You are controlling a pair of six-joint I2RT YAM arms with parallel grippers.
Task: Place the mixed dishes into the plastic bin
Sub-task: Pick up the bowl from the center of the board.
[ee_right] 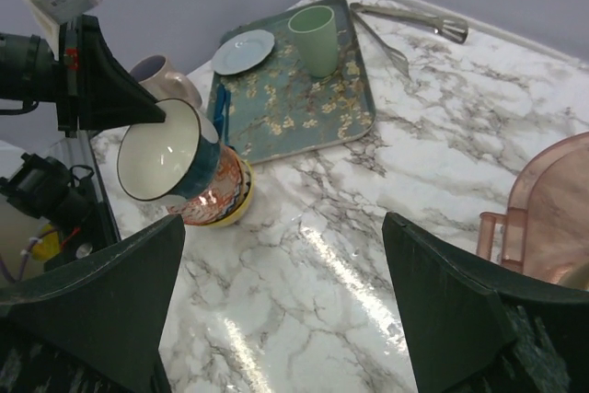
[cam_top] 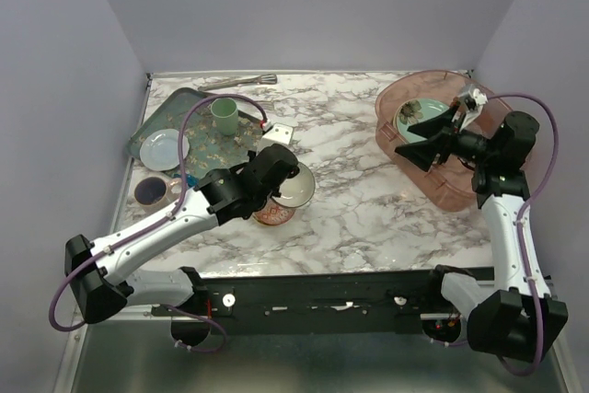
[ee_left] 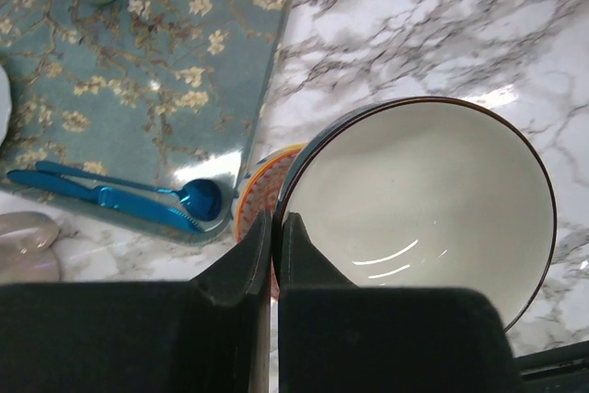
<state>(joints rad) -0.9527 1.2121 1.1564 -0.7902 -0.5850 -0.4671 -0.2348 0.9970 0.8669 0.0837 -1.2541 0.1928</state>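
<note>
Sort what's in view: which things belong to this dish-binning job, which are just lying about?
Job: blue-patterned bowl with cream inside, gripped by the left hand; stack of round red-patterned and yellow bowls beneath it; mint-green round plate inside the translucent pinkish plastic bin.
Lying about: dark-green floral rectangular tray; metal tongs; blue cutlery; pinkish mug.
</note>
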